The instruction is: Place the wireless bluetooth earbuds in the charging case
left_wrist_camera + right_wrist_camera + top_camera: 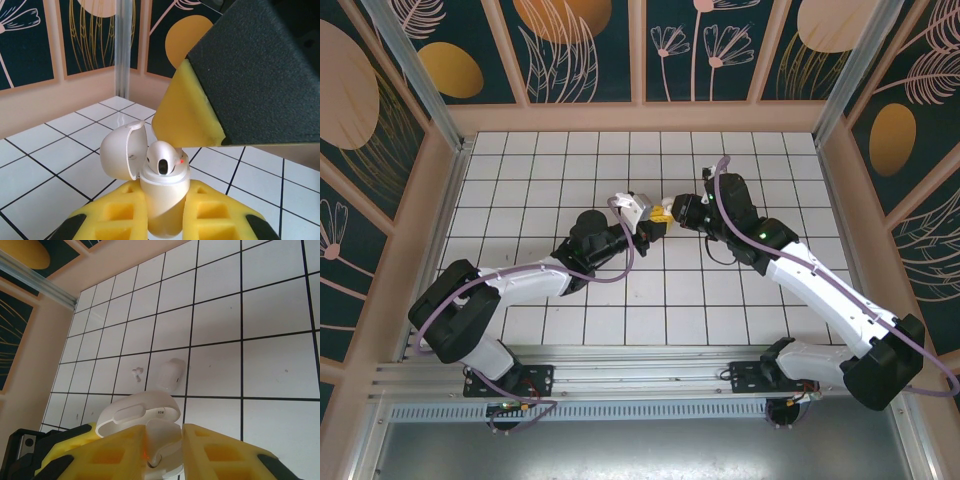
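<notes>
My left gripper (pixel 165 212) is shut on the white charging case (pixel 162 192), holding it upright above the tiles with its lid (pixel 122 152) swung open to the left. One of the earbuds (pixel 164 157) sits in the case's mouth, a red light glowing beside it. My right gripper (pixel 164 442) comes down from above, and its yellow pads (pixel 210 450) are parted, not gripping that earbud (pixel 162 435). In the top view the two grippers meet at mid-table, left gripper (pixel 645 224) and right gripper (pixel 663 213). Another earbud (pixel 136 372) lies loose on the tiles.
A second white case (pixel 170 375), closed, lies on the tiled table beside the loose earbud. Patterned walls with wooden frames (pixel 640 112) enclose the table on three sides. A metal rail (pixel 620 375) runs along the near edge by the arm bases.
</notes>
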